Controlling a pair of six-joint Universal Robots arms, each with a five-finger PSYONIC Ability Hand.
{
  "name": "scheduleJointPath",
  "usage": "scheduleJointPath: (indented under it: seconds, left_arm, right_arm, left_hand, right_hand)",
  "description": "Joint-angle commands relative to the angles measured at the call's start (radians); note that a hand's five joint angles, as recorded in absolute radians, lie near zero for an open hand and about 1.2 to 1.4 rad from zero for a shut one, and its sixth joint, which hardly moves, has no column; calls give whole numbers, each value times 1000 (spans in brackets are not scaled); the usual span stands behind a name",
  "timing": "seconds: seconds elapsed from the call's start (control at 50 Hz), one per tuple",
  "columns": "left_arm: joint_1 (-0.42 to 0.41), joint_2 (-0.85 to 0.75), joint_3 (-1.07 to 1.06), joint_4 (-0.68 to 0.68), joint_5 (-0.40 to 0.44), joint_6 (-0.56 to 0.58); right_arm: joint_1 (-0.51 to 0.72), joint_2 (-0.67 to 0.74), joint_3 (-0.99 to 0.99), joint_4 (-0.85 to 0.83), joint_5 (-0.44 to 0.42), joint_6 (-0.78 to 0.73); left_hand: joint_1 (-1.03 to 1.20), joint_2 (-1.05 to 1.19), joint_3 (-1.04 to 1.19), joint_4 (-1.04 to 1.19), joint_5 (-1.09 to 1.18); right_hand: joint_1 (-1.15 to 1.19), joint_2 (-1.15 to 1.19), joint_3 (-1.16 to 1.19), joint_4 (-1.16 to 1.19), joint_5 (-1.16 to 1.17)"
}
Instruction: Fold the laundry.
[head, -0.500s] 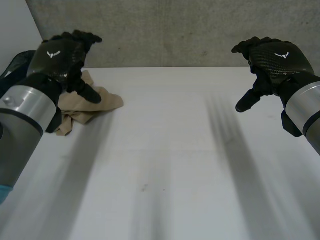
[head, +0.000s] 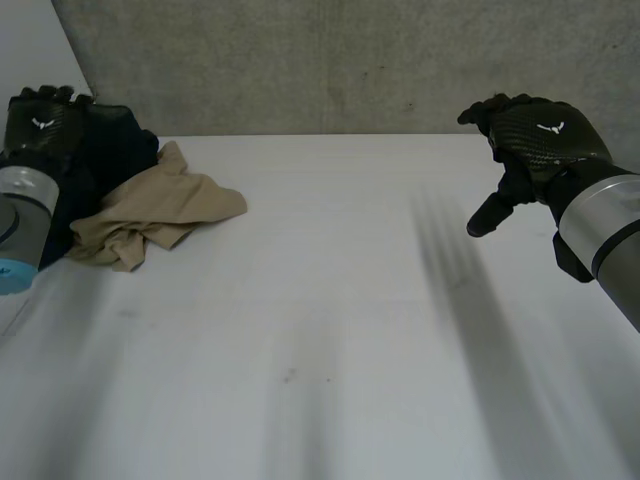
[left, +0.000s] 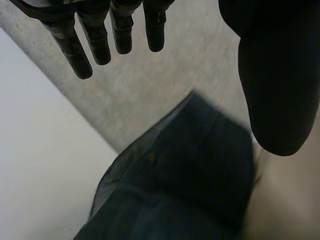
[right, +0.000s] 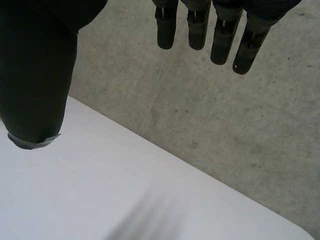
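Hovering empty with fingers straight, my left hand (head: 40, 122) is over the dark crumpled garment (head: 115, 150). The crumpled tan cloth (head: 160, 215) lies just beside it toward the centre of the white table (head: 330, 330). My right hand (head: 540, 135), open and empty too, is well apart.

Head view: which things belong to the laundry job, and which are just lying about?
Job:
- tan cloth, crumpled
- dark garment, touching it, by the left hand
- right hand, fingers straight, holding nothing

Lying about:
- no loose extras; just the white table and concrete wall
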Motion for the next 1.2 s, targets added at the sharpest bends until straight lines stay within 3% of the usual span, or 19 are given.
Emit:
scheduleJointPath:
  seconds: [0.02,0.18,0.26,0.28,0.32,0.48,0.58,0.76,0.8,0.88,0.92,0.94,1.0,1.08,1.2]
  left_arm:
    - [85,-189,148,36,27,69]
    - [125,-301,228,34,36,84]
    - [133,-315,240,36,37,104]
    - [133,-312,236,36,37,109]
    - [123,-303,223,37,30,109]
    - [21,-87,46,166,-30,106]
    - [-125,91,-65,182,-39,57]
    - [-381,413,-247,68,-21,-270]
    - [-453,462,-292,45,2,-354]
    - [-559,464,-355,11,94,-405]
    - [-590,449,-373,-2,138,-402]
    - [-614,427,-387,-24,180,-392]
    - [-639,409,-393,-65,218,-367]
    - [-636,409,-376,-119,223,-313]
    - [-555,450,-366,-182,174,-296]
  right_arm:
    - [-1,14,2,-1,0,0]
    - [1,45,2,-1,0,-5]
    - [1,46,2,-1,0,-12]
    - [1,46,4,-1,2,-15]
    - [1,46,5,-1,2,-17]
    - [1,45,7,-1,2,-21]
    - [1,45,5,1,2,-21]
    - [-4,29,-5,2,2,-21]
    - [-7,28,-7,2,3,-21]
    - [-13,17,-11,2,5,-23]
    - [-16,16,-13,2,5,-23]
    - [-16,16,-13,2,5,-23]
    - [-17,16,-14,-1,5,-24]
    - [-20,16,-16,-1,5,-44]
    - [-19,19,-18,4,0,-129]
  left_hand:
    - [-39,-18,-21,-17,-8]
    - [96,116,114,118,127]
    - [476,497,495,498,507]
    - [835,856,853,857,866]
    - [1169,1189,1187,1190,1200]
    - [1170,1191,1188,1192,1201]
    - [1170,1191,1188,1192,1201]
    - [1170,1191,1188,1192,1201]
    - [1170,1191,1188,1192,1201]
    - [1170,1191,1188,1192,1201]
    - [812,833,830,834,843]
    - [330,351,348,352,361]
    - [-3,18,15,19,28]
    - [-52,-31,-33,-30,-21]
    - [-52,-31,-33,-30,-21]
  right_hand:
    - [-21,-42,-35,-57,-53]
    - [-21,-42,-35,-57,-53]
    - [-21,-42,-35,-57,-53]
    - [-21,-42,-35,-57,-53]
    - [-21,-42,-35,-57,-53]
    - [-21,-42,-35,-57,-53]
    - [-21,-42,-35,-57,-53]
    - [-21,-42,-35,-57,-53]
    - [-21,-42,-35,-57,-53]
    - [-21,-42,-35,-57,-53]
    - [-21,-42,-35,-57,-53]
    - [-21,-42,-35,-57,-53]
    - [-21,-42,-35,-57,-53]
    - [-21,-42,-35,-57,-53]
    - [-21,-42,-35,-57,-53]
